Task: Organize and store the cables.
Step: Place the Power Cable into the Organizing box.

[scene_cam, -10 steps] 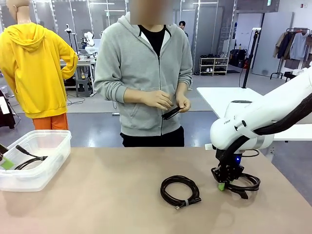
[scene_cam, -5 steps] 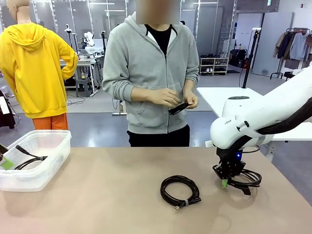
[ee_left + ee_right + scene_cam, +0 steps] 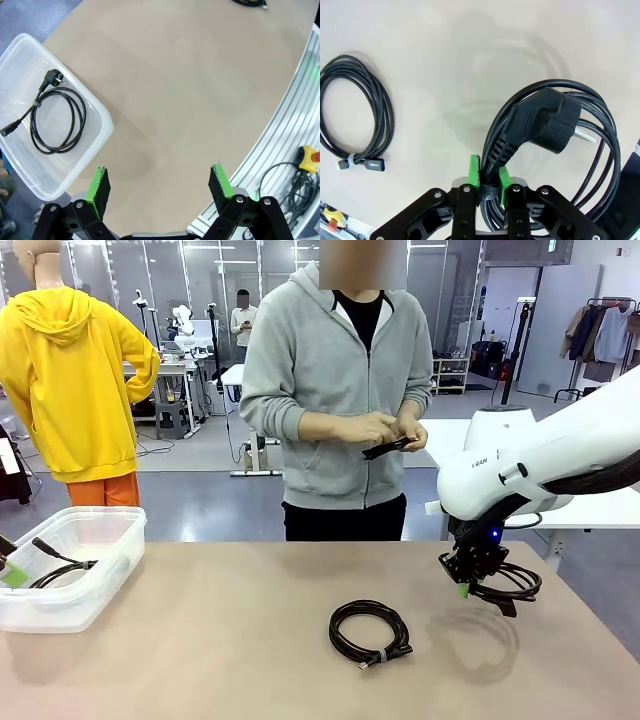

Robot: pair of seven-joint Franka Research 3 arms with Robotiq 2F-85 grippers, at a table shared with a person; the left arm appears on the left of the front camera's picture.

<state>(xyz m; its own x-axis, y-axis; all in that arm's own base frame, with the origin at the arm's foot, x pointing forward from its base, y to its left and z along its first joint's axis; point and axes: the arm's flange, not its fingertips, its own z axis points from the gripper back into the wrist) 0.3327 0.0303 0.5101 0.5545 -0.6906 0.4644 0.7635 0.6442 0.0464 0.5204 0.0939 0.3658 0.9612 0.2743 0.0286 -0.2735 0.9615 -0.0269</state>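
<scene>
**Q:** State of the right gripper?
**A:** The right gripper [image 3: 489,172] is pressed together on the held cable [image 3: 555,117]. It pinches the coil's strands just below the angled mains plug. The coil hangs from the green pads [image 3: 474,170] clear of the counter [image 3: 220,640], with its shadow on the surface beneath.

**Q:** Nearest item?
**A:** The loose cable [image 3: 370,633]. It is a round coil bound by a small pale tie and lies flat near the middle of the counter. It is well apart from the held cable.

**Q:** State of the left gripper?
**A:** The left gripper [image 3: 160,182] is spread wide and holds nothing. It hovers over bare counter just beside the clear plastic bin [image 3: 102,112]. The stored cable [image 3: 57,120], one coil with a plug, lies on the bin's floor.

**Q:** Anything in the way?
**A:** The loose cable lies between the right gripper and the bin, slightly toward the robot's side. At the far edge stands a person [image 3: 340,370]. Both of the person's hands [image 3: 370,427] hold a dark flat item [image 3: 390,447] at waist height, behind the counter and not touching it.
</scene>
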